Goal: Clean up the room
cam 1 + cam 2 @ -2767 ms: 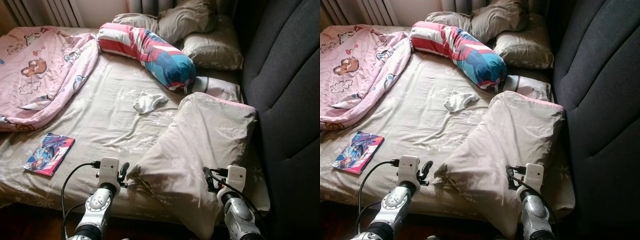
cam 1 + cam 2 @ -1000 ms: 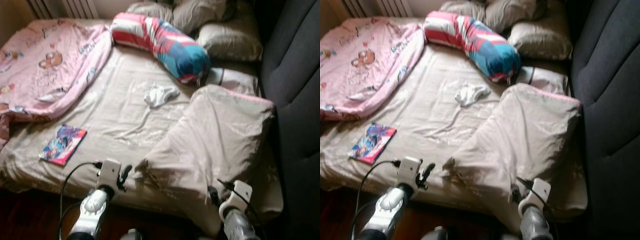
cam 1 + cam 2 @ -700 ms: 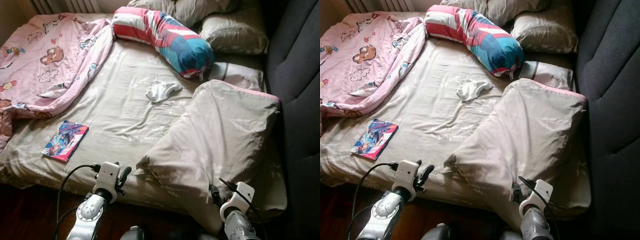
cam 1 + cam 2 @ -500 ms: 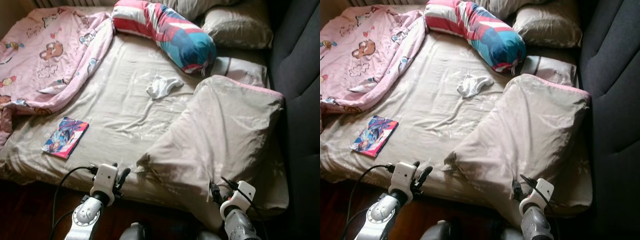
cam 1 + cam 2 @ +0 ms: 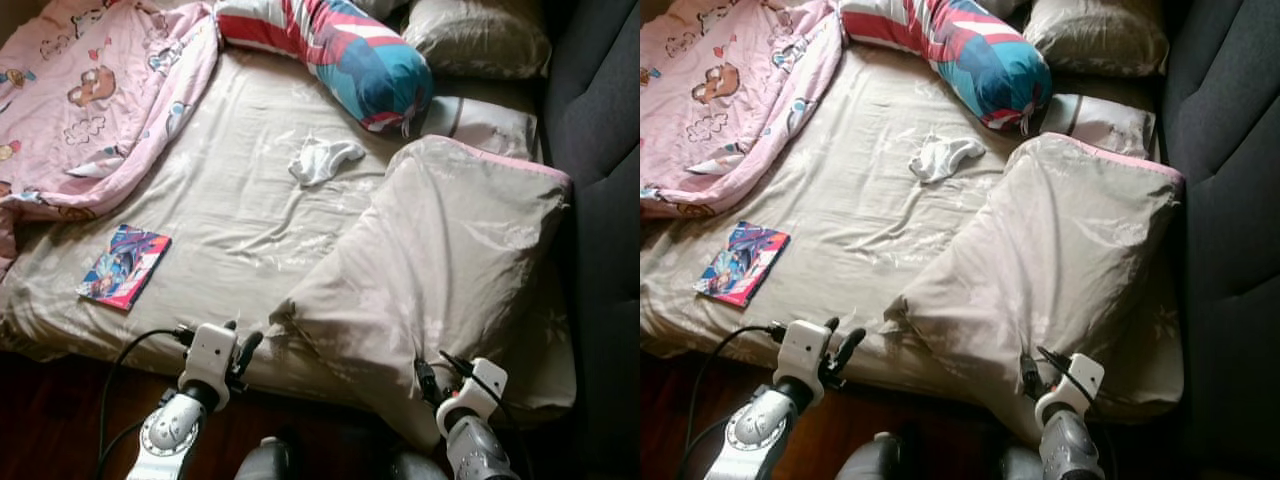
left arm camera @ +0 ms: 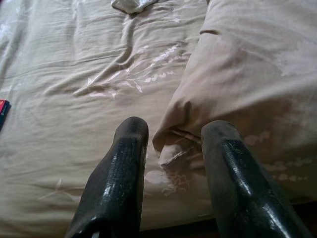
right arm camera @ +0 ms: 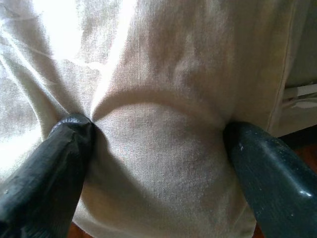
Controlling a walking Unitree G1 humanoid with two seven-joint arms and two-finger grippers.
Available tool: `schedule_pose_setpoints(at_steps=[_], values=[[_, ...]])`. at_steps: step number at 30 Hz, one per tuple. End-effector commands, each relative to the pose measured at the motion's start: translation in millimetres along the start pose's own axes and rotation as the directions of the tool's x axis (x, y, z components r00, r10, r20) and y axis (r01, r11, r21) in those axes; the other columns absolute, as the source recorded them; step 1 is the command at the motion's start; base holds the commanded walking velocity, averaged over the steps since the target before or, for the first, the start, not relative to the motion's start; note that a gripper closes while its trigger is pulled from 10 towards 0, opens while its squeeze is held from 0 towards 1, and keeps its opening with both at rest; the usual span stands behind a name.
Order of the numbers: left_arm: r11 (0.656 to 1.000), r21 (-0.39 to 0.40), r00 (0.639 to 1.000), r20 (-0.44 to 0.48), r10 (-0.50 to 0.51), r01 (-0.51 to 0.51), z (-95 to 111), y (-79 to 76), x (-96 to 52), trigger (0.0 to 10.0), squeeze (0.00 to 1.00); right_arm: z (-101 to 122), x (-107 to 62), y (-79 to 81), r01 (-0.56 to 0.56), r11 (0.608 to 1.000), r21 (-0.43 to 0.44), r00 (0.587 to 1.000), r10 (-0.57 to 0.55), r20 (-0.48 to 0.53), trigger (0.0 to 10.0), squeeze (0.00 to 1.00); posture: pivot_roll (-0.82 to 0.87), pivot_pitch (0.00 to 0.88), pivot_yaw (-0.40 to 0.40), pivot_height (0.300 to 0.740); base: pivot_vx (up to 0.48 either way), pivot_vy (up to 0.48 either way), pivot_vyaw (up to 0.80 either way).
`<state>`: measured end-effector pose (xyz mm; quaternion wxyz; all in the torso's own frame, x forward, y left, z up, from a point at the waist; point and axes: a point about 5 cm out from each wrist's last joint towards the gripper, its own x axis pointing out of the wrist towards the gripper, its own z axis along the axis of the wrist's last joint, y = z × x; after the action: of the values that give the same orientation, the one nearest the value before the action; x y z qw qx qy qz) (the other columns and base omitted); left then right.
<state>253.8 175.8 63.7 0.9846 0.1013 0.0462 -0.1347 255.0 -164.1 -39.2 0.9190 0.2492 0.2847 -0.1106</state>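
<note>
A large beige pillow [image 5: 440, 270] lies slanted on the near right of the bed [image 5: 240, 230]. My left gripper [image 5: 243, 352] is at the bed's front edge, just short of the pillow's near left corner. Seen from the left wrist, it [image 6: 174, 126] is open and that corner lies just beyond the fingertips. My right gripper [image 5: 425, 380] presses into the pillow's near edge. From the right wrist, it [image 7: 156, 126] is spread wide, with pillow fabric bulging between the fingers [image 7: 59, 148].
On the sheet lie a white sock [image 5: 322, 158] mid-bed and a colourful book [image 5: 124, 266] near the left front. A pink blanket [image 5: 90, 90] covers the far left, and a striped bolster [image 5: 340, 50] and pillows [image 5: 475, 40] lie at the back. A dark headboard [image 5: 600, 150] stands on the right, above dark floor [image 5: 60, 420].
The camera has shifted and tilted down, so more floor shows below the bed. Both grippers stay at the pillow's near edge, and the things on the bed have not moved.
</note>
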Motion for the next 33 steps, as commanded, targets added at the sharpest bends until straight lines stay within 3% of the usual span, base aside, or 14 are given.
schedule_pose_setpoints(at_steps=[1,6,7,8,9,10,20,33], values=[[1.000,-0.012,0.999,-0.043,0.001,-0.002,-7.3,1.9,-8.3,10.0,0.00,-26.9,-6.9,0.6,0.007,1.000,0.015,0.995,-0.006,-0.095,10.0,0.00,0.12,0.357,0.111,0.705,0.000,0.000,0.00],[1.000,-0.008,0.999,-0.044,0.000,-0.001,-3.0,2.4,-11.4,10.0,0.00,-31.3,-8.6,3.0,-0.012,1.000,0.024,0.995,0.014,-0.095,10.0,0.00,0.14,0.363,0.119,0.705,0.000,0.000,0.00],[1.000,-0.008,0.999,-0.045,-0.001,0.000,-1.0,2.4,-12.2,10.0,0.00,-32.8,-9.1,3.4,-0.018,1.000,0.024,0.995,0.020,-0.097,6.1,0.00,0.14,0.366,0.121,0.705,0.000,0.000,0.00],[1.000,-0.008,0.999,-0.045,-0.001,0.001,-0.3,2.4,-12.5,10.0,0.00,-33.6,-9.4,3.4,-0.019,1.000,0.021,0.995,0.021,-0.100,6.1,0.00,0.14,0.366,0.121,0.705,0.000,0.000,0.00],[1.000,-0.008,0.999,-0.045,-0.002,0.001,0.4,2.4,-12.7,10.0,0.00,-34.5,-9.8,3.2,-0.019,1.000,0.016,0.995,0.021,-0.102,3.7,0.00,0.14,0.368,0.122,0.705,0.000,0.000,0.00],[1.000,-0.010,0.999,-0.043,-0.003,0.003,1.0,2.3,-12.5,10.0,0.00,-35.3,-10.2,2.9,-0.019,1.000,0.014,0.994,0.021,-0.104,0.0,0.00,0.14,0.368,0.122,0.705,0.000,0.000,0.00],[1.000,-0.022,0.999,-0.054,-0.008,0.007,2.7,1.9,-10.2,10.0,0.00,-36.1,-11.5,0.3,-0.032,0.999,0.004,0.995,0.032,-0.098,0.0,0.00,0.13,0.367,0.126,0.705,0.000,0.000,0.00],[0.999,-0.034,0.998,-0.056,-0.008,0.007,2.3,0.8,-5.9,10.0,0.00,-41.4,-12.5,8.8,-0.079,0.994,-0.079,0.991,0.069,-0.117,0.0,0.00,0.13,0.352,0.119,0.705,0.000,0.000,0.00]])
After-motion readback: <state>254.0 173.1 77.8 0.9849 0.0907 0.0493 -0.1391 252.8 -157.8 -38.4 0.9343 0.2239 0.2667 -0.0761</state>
